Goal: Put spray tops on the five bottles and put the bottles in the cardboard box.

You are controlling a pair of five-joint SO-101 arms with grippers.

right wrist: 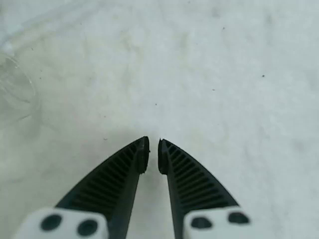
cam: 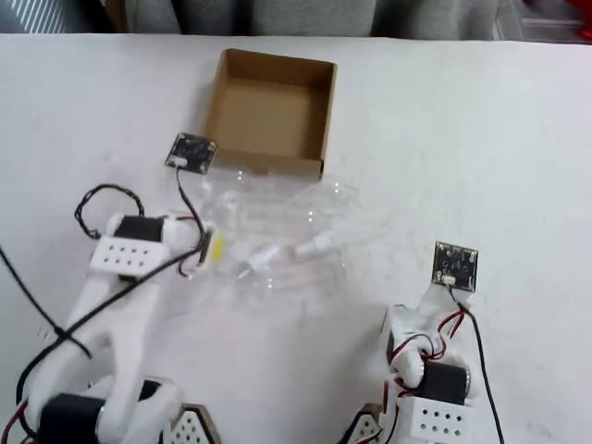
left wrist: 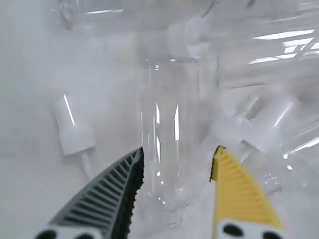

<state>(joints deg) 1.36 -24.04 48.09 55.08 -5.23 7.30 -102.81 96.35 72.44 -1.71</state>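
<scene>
High view, left to right. The white left arm reaches across the white desk; its left gripper, one finger yellow, lies at the left edge of a cluster of clear bottles. The bottles are transparent plastic cylinders lying on their sides, long axes roughly across the desk, directly below the cardboard box. The box is a shallow, square, open-topped tray of brown corrugated board, one wall nearly touching the bottles. Two white spray tops lie among the bottles, long axes slightly slanted from the left-right line. The right arm sits at the lower right, apart from the cluster.

Left wrist view. The left gripper is spread wide, a grey ribbed finger on one side and a yellow ribbed finger on the other, straddling one bottle. This bottle's long axis runs straight away from the gripper; whether the fingers touch it cannot be told. A loose white spray top, smooth and cylindrical with a thin tube, lies beside it; other white tops lie on the far side.

Right wrist view. The right gripper, with two dark ribbed fingers, is closed to a narrow slit with nothing between them, over bare, faintly speckled desk. A clear bottle's rounded edge is well apart from it.
</scene>
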